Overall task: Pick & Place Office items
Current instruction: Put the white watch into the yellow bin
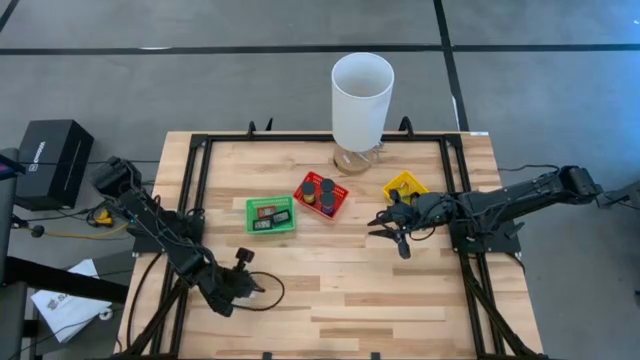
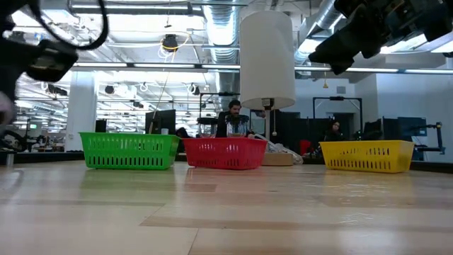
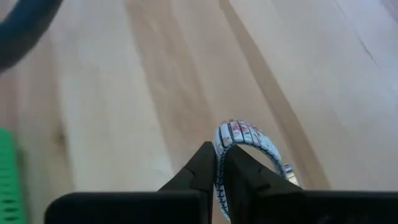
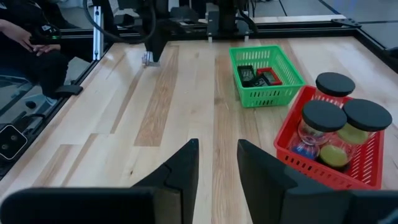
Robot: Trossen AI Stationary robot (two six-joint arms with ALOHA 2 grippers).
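Note:
My left gripper [image 3: 221,171] is over the near-left part of the table [image 1: 240,285], shut on a pale ring with bluish stripes [image 3: 249,142]. My right gripper [image 4: 217,158] is open and holds nothing. It hovers right of the table's middle [image 1: 395,235], near the yellow basket [image 1: 405,187]. The green basket [image 4: 266,74] holds small black and red rectangular pieces [image 4: 261,76]. The red basket [image 4: 298,158] holds three small jars with black round lids [image 4: 323,115]. The other items do not show. My left gripper pinches the pale ring's band [image 3: 219,163] between its two fingertips, one finger [image 3: 202,168] outside the loop and the other [image 3: 245,171] inside it. The rest of the loop stands out ahead of the fingertips, lifted clear of the table.
A tall white cylinder [image 1: 361,100] stands at the far edge behind the red basket [image 1: 321,195]. The green basket [image 1: 271,213], red basket and yellow basket sit in a row across the table's middle. Bare wood lies on the near half [image 1: 340,300]. People sit in the room beyond [image 2: 233,117].

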